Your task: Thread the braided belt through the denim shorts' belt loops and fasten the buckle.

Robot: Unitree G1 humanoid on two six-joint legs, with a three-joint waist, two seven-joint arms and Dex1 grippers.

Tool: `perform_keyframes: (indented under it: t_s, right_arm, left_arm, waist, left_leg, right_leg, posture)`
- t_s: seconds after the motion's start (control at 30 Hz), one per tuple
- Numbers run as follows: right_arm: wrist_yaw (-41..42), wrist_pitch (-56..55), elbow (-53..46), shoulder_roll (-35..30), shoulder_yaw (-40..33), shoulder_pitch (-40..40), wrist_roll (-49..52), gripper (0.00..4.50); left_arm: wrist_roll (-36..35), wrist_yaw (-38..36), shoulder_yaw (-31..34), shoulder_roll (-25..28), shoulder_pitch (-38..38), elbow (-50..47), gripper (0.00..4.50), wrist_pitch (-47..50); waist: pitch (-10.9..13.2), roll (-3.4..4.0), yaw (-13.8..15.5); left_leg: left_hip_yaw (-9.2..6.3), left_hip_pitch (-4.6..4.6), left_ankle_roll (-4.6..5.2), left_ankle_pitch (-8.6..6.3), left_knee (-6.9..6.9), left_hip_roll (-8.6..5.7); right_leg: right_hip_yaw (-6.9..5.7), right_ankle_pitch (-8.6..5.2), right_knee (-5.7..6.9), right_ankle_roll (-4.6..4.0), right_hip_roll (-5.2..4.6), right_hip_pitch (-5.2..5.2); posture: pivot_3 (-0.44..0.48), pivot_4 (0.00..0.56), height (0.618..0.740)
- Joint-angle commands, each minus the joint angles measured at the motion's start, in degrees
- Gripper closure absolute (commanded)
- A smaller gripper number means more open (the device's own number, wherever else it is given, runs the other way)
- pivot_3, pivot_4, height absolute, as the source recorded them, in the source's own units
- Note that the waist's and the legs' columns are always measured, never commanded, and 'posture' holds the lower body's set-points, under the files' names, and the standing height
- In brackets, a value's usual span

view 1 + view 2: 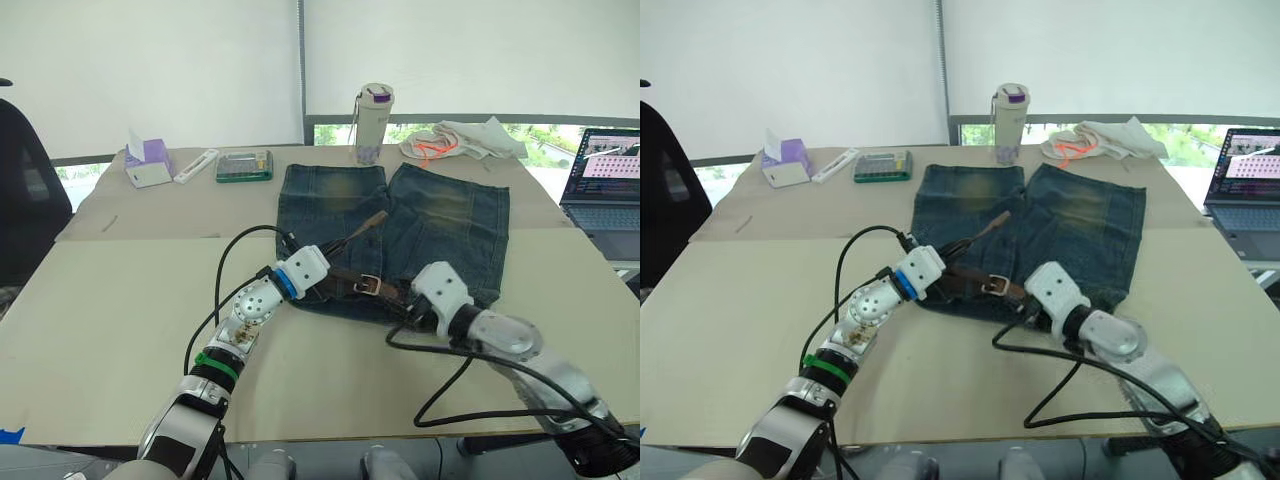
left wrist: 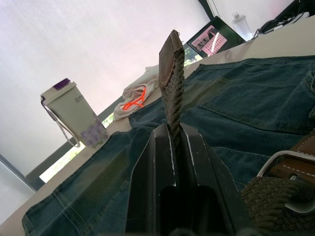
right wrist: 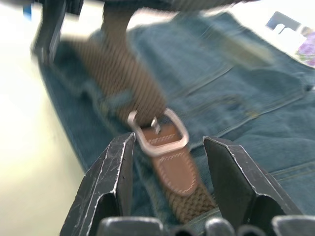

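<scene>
Here the left end effector (image 2: 173, 147) pinches the braided belt (image 2: 171, 88) tail upright over the denim shorts (image 1: 440, 225); the right end effector (image 3: 170, 152) is partly open around the buckle (image 3: 158, 132) at the waistband.

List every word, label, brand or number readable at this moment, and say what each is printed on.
No text can be read with certainty.
White tumbler with purple lid: faint grey lettering on its side, too small to read.
Open laptop: content on its screen, too blurred to read.
Green flat box: markings too small to read.
Silver metal buckle and brown braided belt: no lettering visible.
</scene>
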Motion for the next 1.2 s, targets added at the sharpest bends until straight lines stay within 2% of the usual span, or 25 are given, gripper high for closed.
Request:
perform_keyframes:
  t_s: [0.03, 0.27, 0.57, 0.77, 0.8, 1.0, 1.2]
  right_arm:
    - [1.18, -3.07, 1.06, 1.11, 1.19, -1.34, -6.1, 2.03]
    - [1.41, -3.34, 5.65, 3.24, 2.94, -2.09, -15.8, 2.03]
    - [4.15, -2.15, 4.25, 5.11, 0.5, -0.49, -17.24, 2.03]
    - [0.96, -2.58, 6.78, 7.08, -0.19, -1.97, -22.16, 2.03]
    - [0.34, -2.66, 6.8, 7.43, -0.32, -1.97, -22.94, 2.54]
    - [-3.15, -6.5, 7.09, 8.37, -0.19, -1.39, -28.16, 4.48]
    - [-9.09, -12.3, 8.95, 8.58, 0.53, -0.73, -35.71, 4.48]
  left_arm:
    - [-1.63, -0.2, 1.84, 0.13, -0.4, -1.17, 4.5, 0.9]
    - [-2.11, -0.6, 2.34, -0.65, -0.14, -2.73, 4.5, 2.4]
    - [-2.87, -0.81, 3.06, -0.37, -0.35, -2.79, 4.5, 3.3]
    - [-2.84, -1.44, 2.64, -0.4, 0.08, -3.29, 4.5, 3.63]
    - [-2.91, -1.66, 2.59, -0.33, 0.25, -3.54, 4.5, 4.19]
    - [-0.37, -2.79, 1.28, 1.49, 1.6, -6.24, 4.5, 6.43]
    - [8.42, -1.03, -2.1, 5.08, 1.85, -9.56, 4.5, 6.64]
  waist:
    - [0.0, 0.0, 0.07]
    - [0.01, -0.01, 0.11]
    - [0.01, -0.02, 0.05]
    - [0.0, -0.01, 0.06]
    - [0.0, -0.01, 0.08]
    - [0.0, -0.01, 0.02]
    - [0.0, -0.01, 0.07]
  left_leg:
    - [-0.01, 0.0, 0.0, 0.0, 0.0, 0.0]
    - [-0.03, 0.0, 0.0, 0.0, 0.01, -0.01]
    - [-0.04, 0.02, 0.0, 0.0, 0.01, -0.01]
    - [-0.05, 0.04, -0.01, 0.0, 0.01, -0.01]
    - [-0.05, 0.04, -0.01, 0.0, 0.01, -0.01]
    - [-0.05, 0.04, -0.01, 0.0, 0.02, -0.02]
    - [-0.03, 0.06, -0.02, 0.01, 0.02, -0.04]
  right_leg:
    - [0.0, 0.0, 0.0, -0.01, 0.0, 0.0]
    - [0.0, 0.01, 0.02, -0.03, -0.01, 0.0]
    - [0.0, 0.02, 0.04, -0.03, 0.0, 0.01]
    - [0.0, 0.02, 0.05, -0.03, 0.0, 0.01]
    - [0.0, 0.02, 0.05, -0.03, 0.0, 0.01]
    - [0.0, 0.02, 0.07, -0.03, -0.01, 0.01]
    - [0.01, 0.02, 0.08, -0.04, -0.01, 0.01]
  posture:
    - [0.0, 0.15, 0.74]
    - [0.0, 0.15, 0.74]
    - [0.0, 0.15, 0.74]
    - [0.0, 0.15, 0.74]
    - [0.0, 0.15, 0.74]
    - [0.0, 0.15, 0.74]
    - [0.0, 0.15, 0.74]
